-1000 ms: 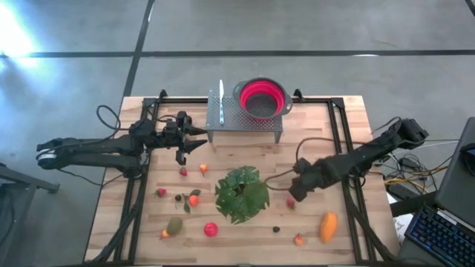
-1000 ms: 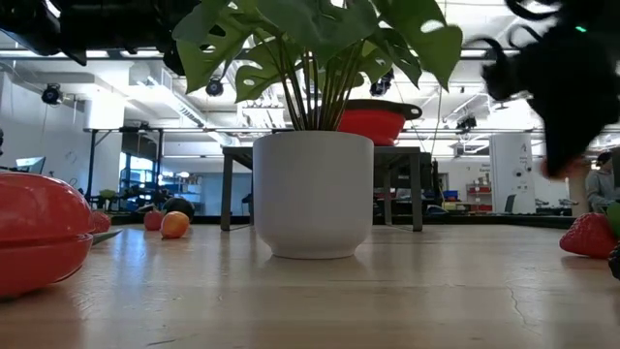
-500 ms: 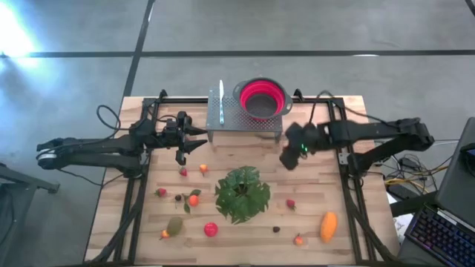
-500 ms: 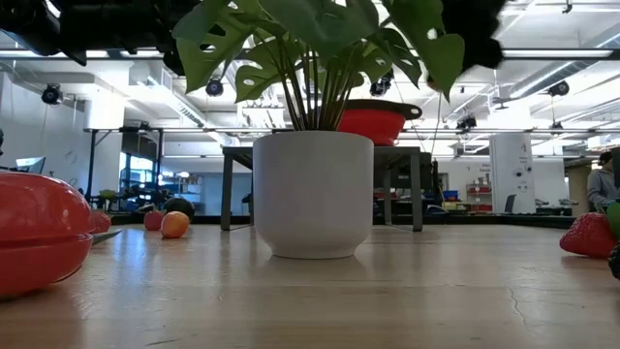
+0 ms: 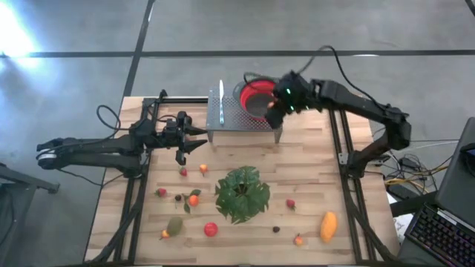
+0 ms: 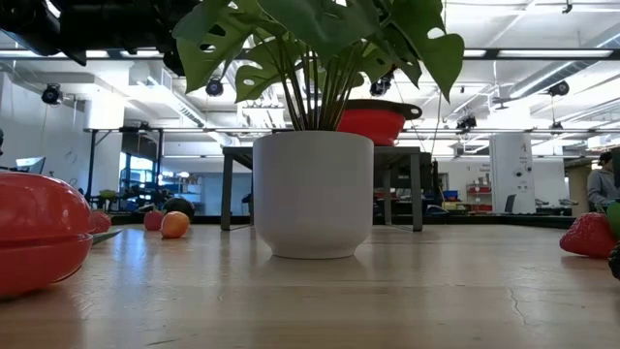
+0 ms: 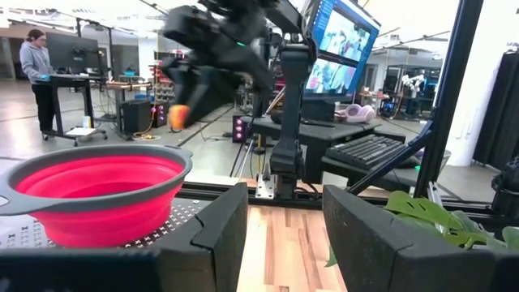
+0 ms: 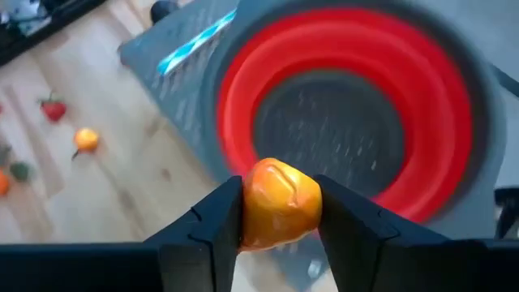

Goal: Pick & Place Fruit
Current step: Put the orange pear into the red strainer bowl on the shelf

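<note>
Looking from above, we see the right gripper (image 5: 273, 115) at the red bowl's (image 5: 254, 93) rim; its wrist view shows an orange fruit (image 8: 278, 199) clamped over the bowl. Beside the bowl, the left gripper (image 5: 199, 138) waits, fingers apart.

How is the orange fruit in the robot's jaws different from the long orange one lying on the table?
The held orange fruit is rounder and lumpy; the long orange fruit is stretched out. The held one hangs in the right gripper above the red bowl; the long one lies on the table near its front right. Both are orange.
</note>
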